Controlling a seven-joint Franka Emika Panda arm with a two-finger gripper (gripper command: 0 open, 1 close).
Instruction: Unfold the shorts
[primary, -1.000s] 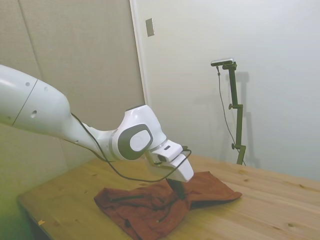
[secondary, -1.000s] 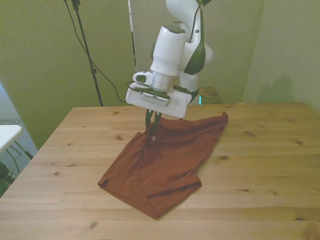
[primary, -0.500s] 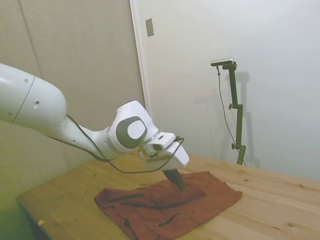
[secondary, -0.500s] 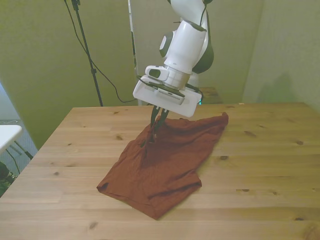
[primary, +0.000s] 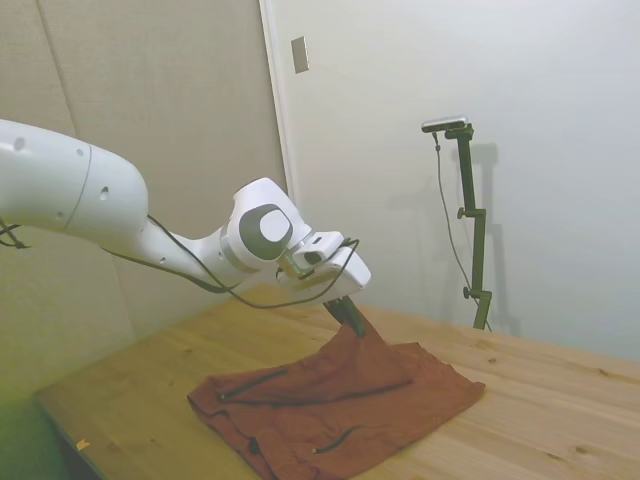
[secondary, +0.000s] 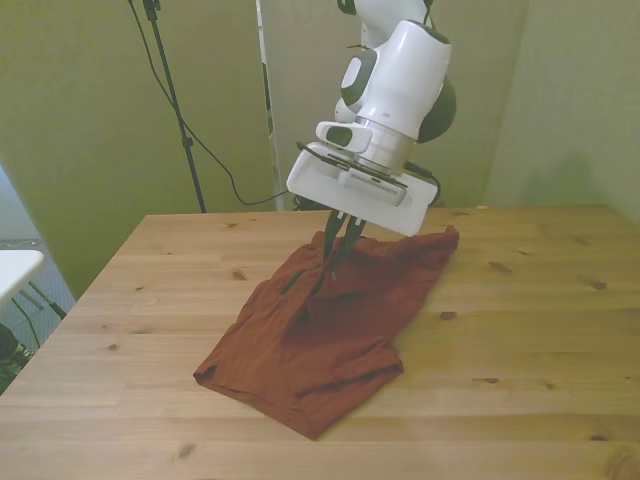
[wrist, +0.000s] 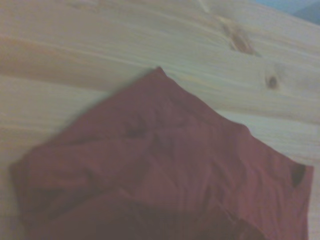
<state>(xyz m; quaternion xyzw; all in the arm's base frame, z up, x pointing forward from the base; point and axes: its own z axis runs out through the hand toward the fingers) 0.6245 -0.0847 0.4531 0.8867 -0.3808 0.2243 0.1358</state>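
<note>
Gripper (secondary: 338, 258) clamped on a raised peak of the shorts (secondary: 320, 330); the rest lies on the table (secondary: 520, 330). Recommend carrying the held layer clear of the lower one before release, keeping tension low so the garment does not drag

Probably a lab: bare walls (primary: 560, 150), wooden table (secondary: 520, 350).

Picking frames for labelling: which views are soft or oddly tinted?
Wrist view: blurred, the rust-red fabric shorts lack weave detail. Side view: dim, hazy, greenish at its lower left corner. Front view: sharpest, yellow-green walls, the hand pinching the shorts stays readable.
</note>
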